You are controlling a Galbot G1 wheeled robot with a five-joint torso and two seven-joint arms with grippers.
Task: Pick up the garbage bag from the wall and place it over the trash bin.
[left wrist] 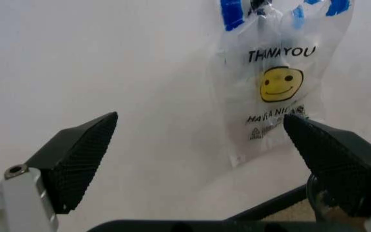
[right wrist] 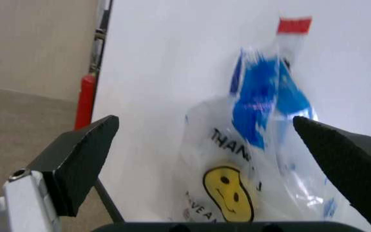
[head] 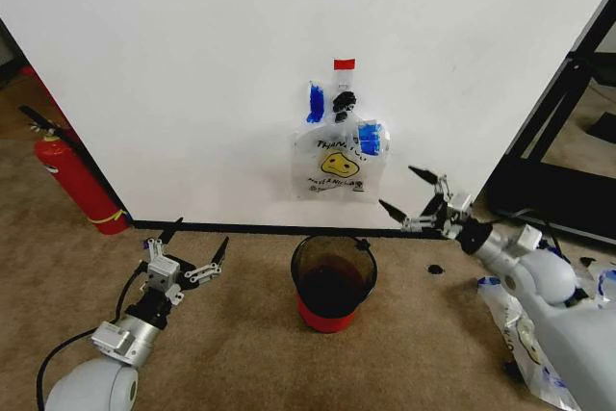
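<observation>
The garbage bag (head: 337, 163) hangs on the white wall from a black hook under a strip of red tape; its blue handles, yellow smiley and black print show in both wrist views (left wrist: 279, 82) (right wrist: 250, 159). Directly below it on the carpet stands the trash bin (head: 333, 281), dark see-through with a red base. My right gripper (head: 405, 197) is open, raised to the right of the bag and a little below its middle, fingers pointing at it. My left gripper (head: 195, 248) is open, raised well above the carpet to the left of the bin.
A red fire extinguisher (head: 75, 180) stands at the wall's left end. Several similar clear bags (head: 525, 334) lie on the carpet at the right by my right arm. A black frame (head: 563, 122) stands beyond the wall's right edge. A black strip runs along the wall's foot.
</observation>
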